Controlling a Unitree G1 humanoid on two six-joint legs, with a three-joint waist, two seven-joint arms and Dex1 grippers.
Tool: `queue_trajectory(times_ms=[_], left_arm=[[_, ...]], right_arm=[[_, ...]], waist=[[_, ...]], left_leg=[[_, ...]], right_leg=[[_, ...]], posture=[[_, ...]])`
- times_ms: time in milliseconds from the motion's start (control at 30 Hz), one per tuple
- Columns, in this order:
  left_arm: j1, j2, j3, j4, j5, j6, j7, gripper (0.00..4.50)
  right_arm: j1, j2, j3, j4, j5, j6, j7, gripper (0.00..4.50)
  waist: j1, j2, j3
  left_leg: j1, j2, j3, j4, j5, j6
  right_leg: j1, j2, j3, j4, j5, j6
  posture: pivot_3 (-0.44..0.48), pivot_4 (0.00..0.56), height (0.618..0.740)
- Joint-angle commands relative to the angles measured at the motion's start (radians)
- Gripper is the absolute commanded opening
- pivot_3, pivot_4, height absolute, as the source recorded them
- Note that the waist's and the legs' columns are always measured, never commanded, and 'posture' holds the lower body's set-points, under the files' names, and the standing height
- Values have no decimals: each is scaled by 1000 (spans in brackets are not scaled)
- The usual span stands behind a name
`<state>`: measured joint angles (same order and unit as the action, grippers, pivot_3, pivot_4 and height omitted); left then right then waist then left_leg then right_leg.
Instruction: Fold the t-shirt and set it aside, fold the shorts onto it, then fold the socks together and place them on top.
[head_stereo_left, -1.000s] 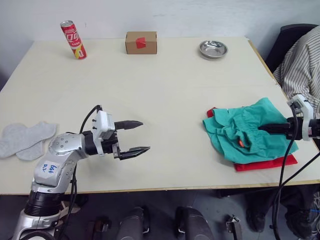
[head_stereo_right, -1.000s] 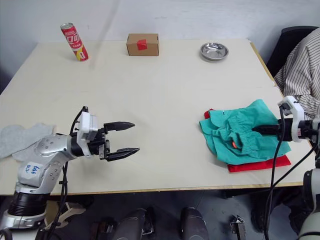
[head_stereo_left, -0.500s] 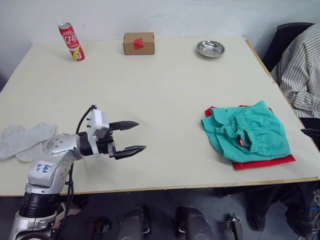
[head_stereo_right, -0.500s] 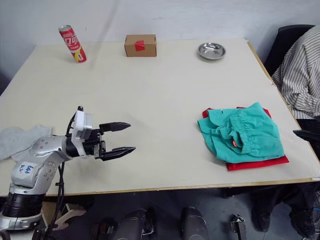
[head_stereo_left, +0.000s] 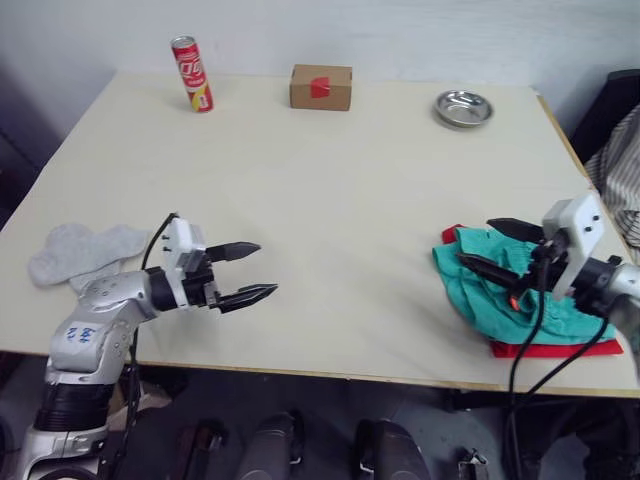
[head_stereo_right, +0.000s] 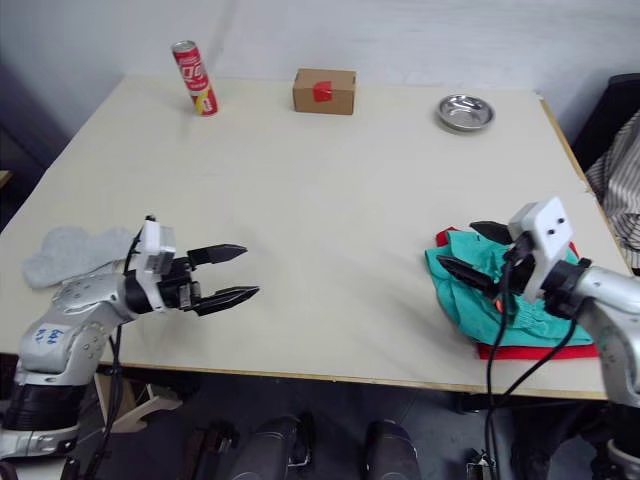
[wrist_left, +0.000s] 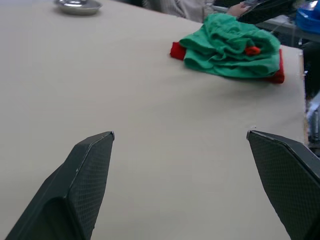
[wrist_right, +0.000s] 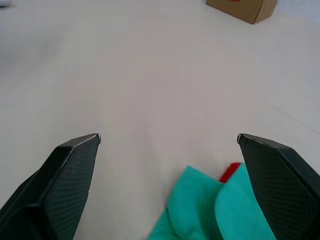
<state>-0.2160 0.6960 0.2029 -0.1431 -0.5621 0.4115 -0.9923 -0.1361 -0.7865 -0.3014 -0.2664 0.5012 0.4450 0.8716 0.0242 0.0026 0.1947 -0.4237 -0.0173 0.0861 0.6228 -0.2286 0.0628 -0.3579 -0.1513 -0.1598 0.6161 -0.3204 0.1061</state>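
Note:
The teal shorts (head_stereo_left: 482, 292) lie bunched on the folded red t-shirt (head_stereo_left: 545, 348) at the table's right front; both also show in the left wrist view, the shorts (wrist_left: 225, 47) over the t-shirt (wrist_left: 176, 50). My right gripper (head_stereo_left: 475, 241) hovers open over the pile's left edge, empty, pointing at the table's middle. In the right wrist view a corner of the shorts (wrist_right: 215, 210) lies below its fingers. The grey socks (head_stereo_left: 85, 250) lie side by side at the left edge. My left gripper (head_stereo_left: 265, 268) is open and empty to their right, low over the table.
At the table's back stand a red can (head_stereo_left: 190, 73), a cardboard box (head_stereo_left: 320, 86) and a metal bowl (head_stereo_left: 463, 108). A person in a striped shirt (head_stereo_left: 622, 165) sits beyond the right edge.
My right gripper has let go of the shorts, swung out to the right and come back open over the pile's left edge. The camera has shifted. The left arm has moved a little.

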Motion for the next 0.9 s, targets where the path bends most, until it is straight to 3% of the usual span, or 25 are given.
queue_trajectory(times_ms=[33, 233, 333, 400, 500, 600, 667, 733, 900], left_arm=[[84, 28, 112, -36, -5, -24, 29, 4500], [352, 5, 336, -80, -5, -61, 92, 4500], [582, -91, 539, -33, 15, -140, 145, 4500], [669, -156, 639, 10, 15, -201, 192, 4500], [750, -233, 756, 63, 20, -279, 276, 4500], [795, -269, 816, 102, 11, -304, 330, 4500], [822, -285, 842, 114, -21, -274, 357, 4500], [848, -298, 858, 122, -58, -222, 379, 4500], [893, -301, 854, 108, -99, -153, 398, 4500]], right_arm=[[81, -1, 27, -18, -65, -169, 79, 4468], [148, 25, 70, 3, -109, -254, 85, 4468], [196, 29, 99, -37, -95, -202, 87, 4468], [217, 33, 110, -68, -82, -180, 83, 4468], [223, 68, 104, -84, -59, -220, 82, 4468], [227, 108, 92, -89, -19, -276, 112, 4468], [242, 127, 85, -91, 23, -355, 186, 4468], [260, 133, 84, -89, 37, -446, 264, 4468], [260, 157, 89, -78, 66, -509, 298, 4468]], waist=[[5, 0, 0], [-6, 0, 0], [-19, -1, 0], [-24, -5, -1], [1, -16, -4], [-1, -22, -8], [-3, -23, -9], [-4, -23, -9], [-11, -26, -10]], left_leg=[[0, 0, 0, 0, -1, 1], [2, 4, 7, 0, -6, -3], [4, 8, 9, 0, -9, -7], [5, 13, 12, 1, -12, -9], [4, 31, 50, 14, -26, -15], [8, 38, 56, 10, -30, -11], [14, 39, 56, 6, -31, -10], [16, 40, 56, 4, -33, -8], [17, 39, 58, 4, -40, -8]], right_leg=[[0, 0, 0, -3, 0, 0], [-1, 0, 5, -5, 1, 2], [-2, 0, 8, -6, 1, 1], [-4, 2, 10, -6, 0, -2], [-37, 13, 47, 11, -4, -14], [-32, 20, 54, 6, -1, -20], [-28, 21, 54, 0, -7, -32], [-19, 22, 55, -6, -7, -32], [-20, 22, 55, -9, -4, -27]], posture=[[0, 150, 740], [0, 150, 740], [0, 150, 740], [0, 150, 740], [0, 150, 740], [0, 150, 740], [0, 150, 740], [0, 150, 740], [0, 150, 740]])
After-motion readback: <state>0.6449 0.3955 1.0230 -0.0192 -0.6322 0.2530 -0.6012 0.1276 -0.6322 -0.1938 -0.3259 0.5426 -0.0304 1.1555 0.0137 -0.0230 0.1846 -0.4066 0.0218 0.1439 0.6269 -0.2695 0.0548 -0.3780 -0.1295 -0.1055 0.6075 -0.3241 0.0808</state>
